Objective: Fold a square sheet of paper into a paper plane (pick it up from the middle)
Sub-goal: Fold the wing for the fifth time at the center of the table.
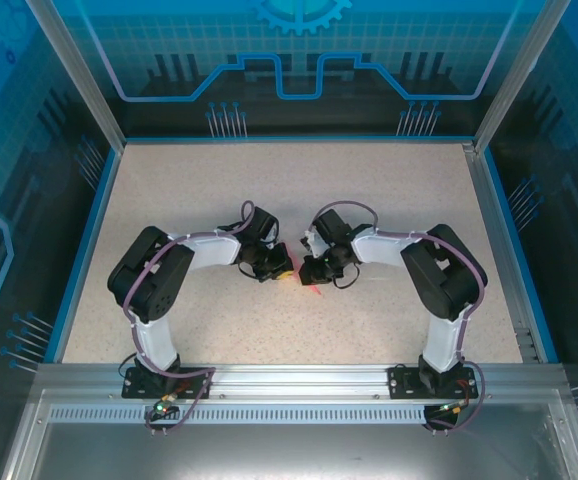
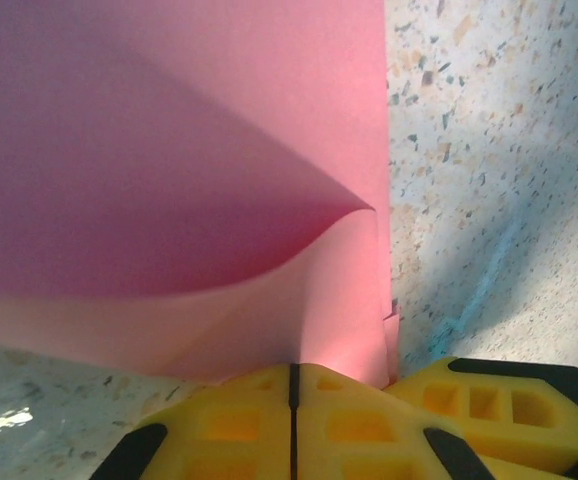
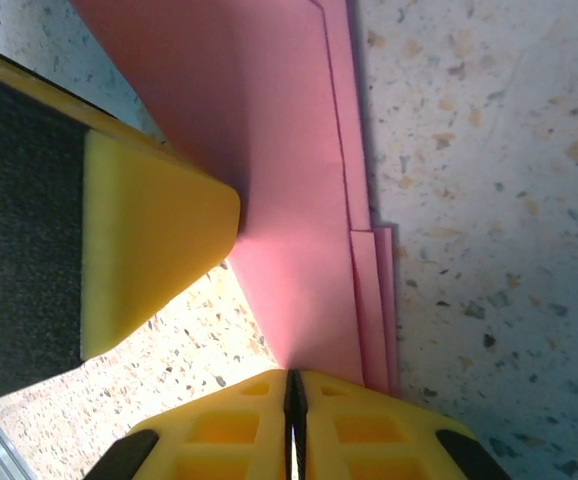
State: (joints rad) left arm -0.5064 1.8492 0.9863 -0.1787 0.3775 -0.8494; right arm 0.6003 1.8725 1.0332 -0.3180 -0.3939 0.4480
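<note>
Both grippers are nearly shut on the paper, with barely a gap between the yellow pads on either one.

Left gripper (image 2: 292,388): pads close together, pink paper (image 2: 169,150) comes straight out of the seam. Right gripper (image 3: 294,392): same, pinching a corner where I count several stacked edges, so the sheet is partly folded. The two sit just beside each other, and each wrist view catches the other's pad. I can't tell if the left pad touches the paper face in the right wrist view.

Just past the pads on the left side, the top layer bows up in a loose curl, not creased flat. On the right side the layers lie flat, edges stepped and slightly out of line.

Further out, the paper is over the speckled table (image 2: 499,150), about mid-table between the arms. From above, a sliver of pink pokes out below the wrists. I can't tell whether it's lifted or lying down.

Risks, my read:
- Arms pull apart with both clamped: thin paper tears at a pinch.
- Curl gets flattened as it sits: crease lands off-centre, crooked plane.
- Either grip loosens: stepped layers slip, alignment gone.
- Any sideways move at this spacing: fingers clash.
</note>
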